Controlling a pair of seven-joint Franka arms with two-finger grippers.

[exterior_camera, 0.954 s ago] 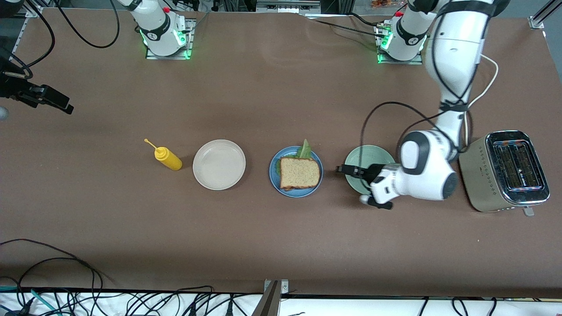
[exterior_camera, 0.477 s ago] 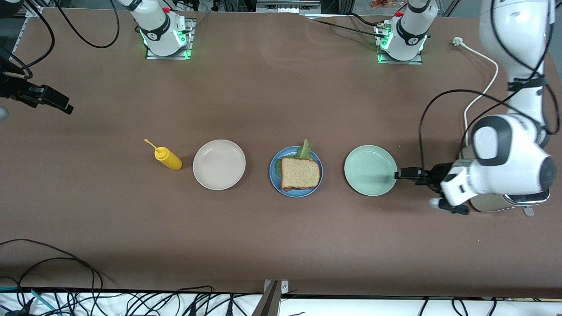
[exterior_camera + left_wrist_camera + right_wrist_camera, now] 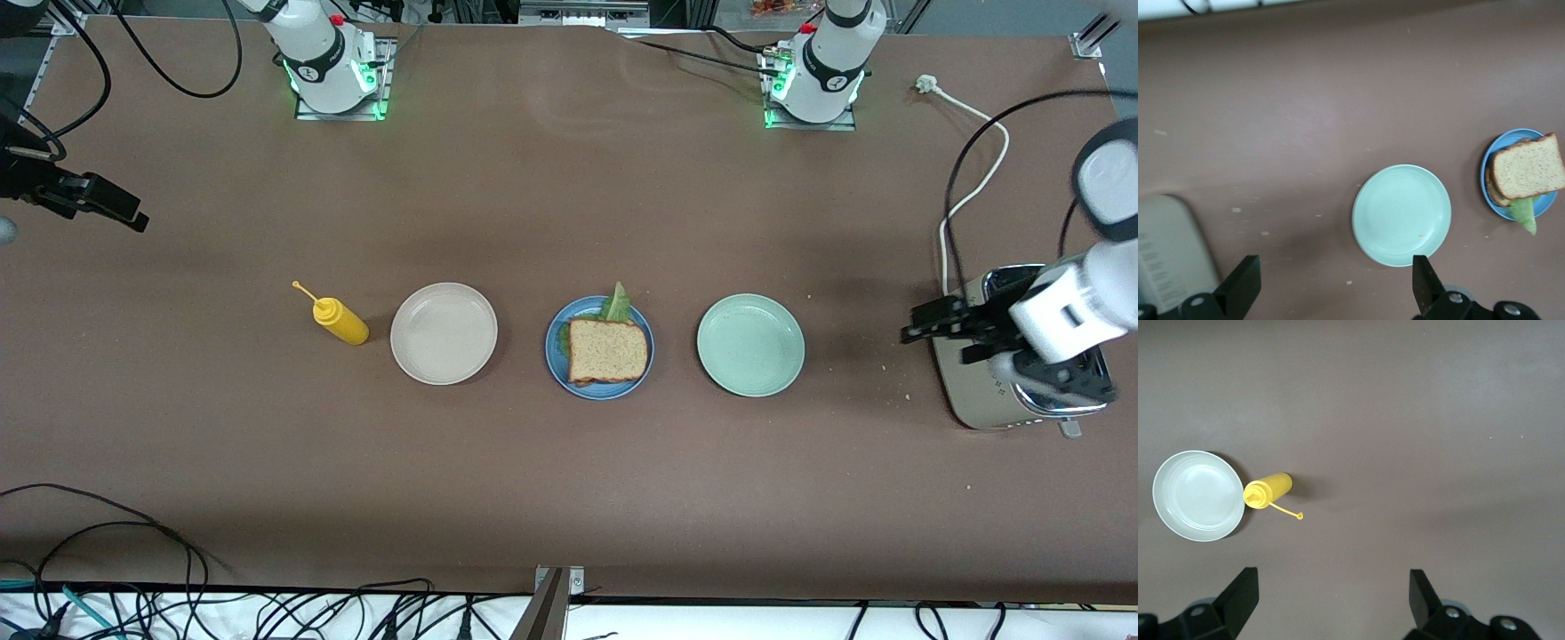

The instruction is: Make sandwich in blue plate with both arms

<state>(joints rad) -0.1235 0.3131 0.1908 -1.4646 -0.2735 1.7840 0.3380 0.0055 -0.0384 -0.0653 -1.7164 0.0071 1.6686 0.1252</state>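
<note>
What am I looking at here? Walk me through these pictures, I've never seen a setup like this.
Two white robot arms stand at a brown table. The wide picture looks down from across the table; the other two come from cameras on each arm's wrist. In a row lie a yellow squeeze bottle, a cream plate, a blue plate holding a sandwich with lettuce, and a green plate. A toaster sits at the left arm's end. The left gripper hangs open and empty high over the table near the toaster. The right gripper, also open and empty, waits over its end of the table.
</note>
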